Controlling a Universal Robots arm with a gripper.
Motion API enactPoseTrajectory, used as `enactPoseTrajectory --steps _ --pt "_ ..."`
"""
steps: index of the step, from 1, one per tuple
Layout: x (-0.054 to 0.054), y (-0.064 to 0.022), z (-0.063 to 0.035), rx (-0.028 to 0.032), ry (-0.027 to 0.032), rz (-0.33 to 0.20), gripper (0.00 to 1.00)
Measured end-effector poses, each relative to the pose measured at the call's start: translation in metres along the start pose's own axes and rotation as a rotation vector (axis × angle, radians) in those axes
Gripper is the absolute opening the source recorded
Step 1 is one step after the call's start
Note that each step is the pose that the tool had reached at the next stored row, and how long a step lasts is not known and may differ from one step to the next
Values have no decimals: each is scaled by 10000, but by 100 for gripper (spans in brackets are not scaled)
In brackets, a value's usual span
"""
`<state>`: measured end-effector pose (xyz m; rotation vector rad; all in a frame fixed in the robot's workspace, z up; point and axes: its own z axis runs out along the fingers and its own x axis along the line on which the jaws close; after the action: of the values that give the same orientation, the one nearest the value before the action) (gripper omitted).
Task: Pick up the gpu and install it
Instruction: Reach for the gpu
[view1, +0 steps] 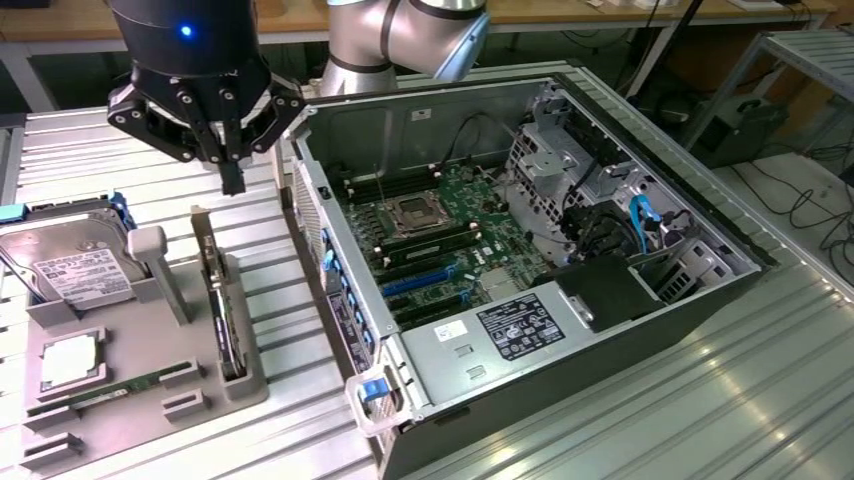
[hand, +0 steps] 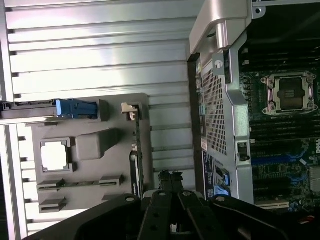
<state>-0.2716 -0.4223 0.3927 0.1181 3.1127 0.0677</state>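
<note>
The gpu (view1: 222, 305) stands on edge in a slot of the grey holder (view1: 174, 330) at the exterior view's left, a thin black card with a pale bracket at its far end. My gripper (view1: 234, 186) hangs shut and empty above that far end, clear of the card. In the wrist view the gpu (hand: 135, 155) runs along the holder's (hand: 95, 145) side nearest the case, just ahead of my gripper (hand: 170, 178). The open computer case (view1: 667, 300) lies to the exterior view's right, with its motherboard (view1: 441, 240) and blue slots exposed.
A silver hard drive (view1: 67, 262) with blue rails, a processor chip (view1: 67, 360) and a green memory stick (view1: 114, 390) also rest in the holder. The case's rear wall (hand: 220, 100) stands close beside the holder. Ribbed metal tabletop (view1: 667, 420) surrounds everything.
</note>
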Motion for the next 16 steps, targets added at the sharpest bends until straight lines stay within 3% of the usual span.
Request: enactPoseTrajectory --steps 16 --pt "217 -155 -10 1 0 -1 11"
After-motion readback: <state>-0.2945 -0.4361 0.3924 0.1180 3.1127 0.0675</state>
